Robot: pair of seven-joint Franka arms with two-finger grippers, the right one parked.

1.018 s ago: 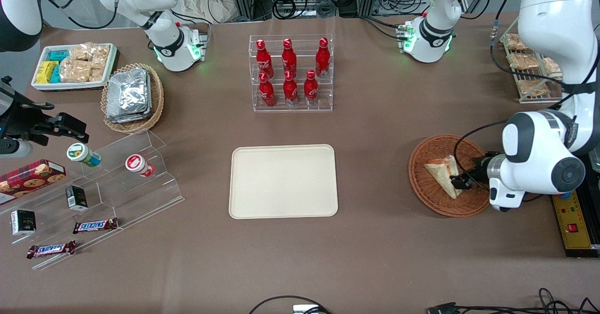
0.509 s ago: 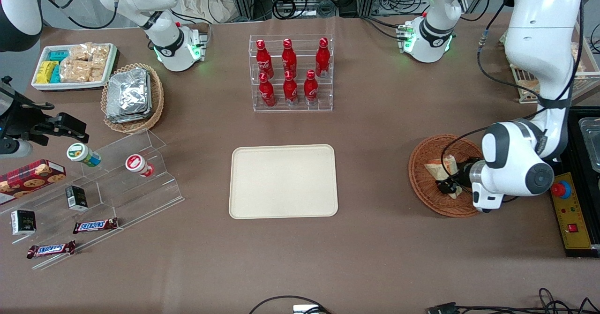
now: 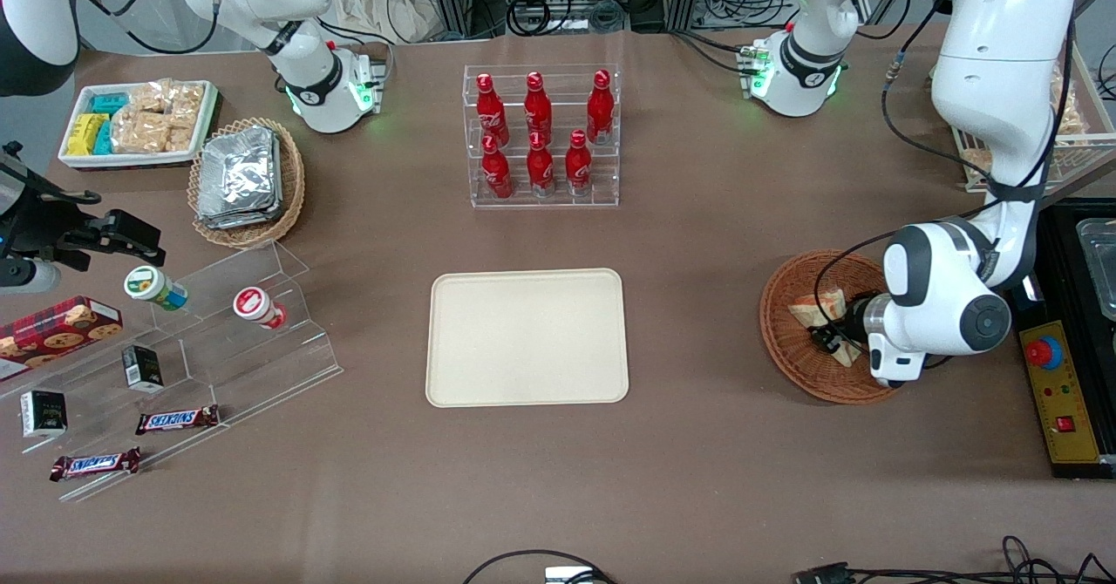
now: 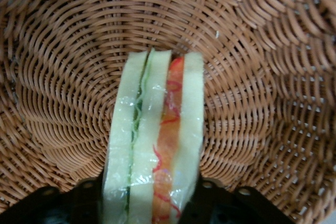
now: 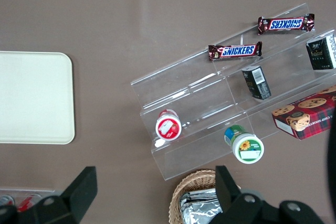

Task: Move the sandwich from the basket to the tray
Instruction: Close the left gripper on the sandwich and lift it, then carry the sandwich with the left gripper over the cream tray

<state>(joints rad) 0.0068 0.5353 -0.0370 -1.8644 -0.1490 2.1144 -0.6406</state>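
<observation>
Sandwich (image 4: 153,145) sits on edge in basket (image 3: 785,340), so your gripper (image 3: 828,341) comes in from above; jaws straddle it, can't tell if clamped; tray (image 3: 527,337) bare

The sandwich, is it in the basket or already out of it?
In the basket. The sandwich lies against the woven bottom, with the hand at it; the tray has nothing on it.
</observation>
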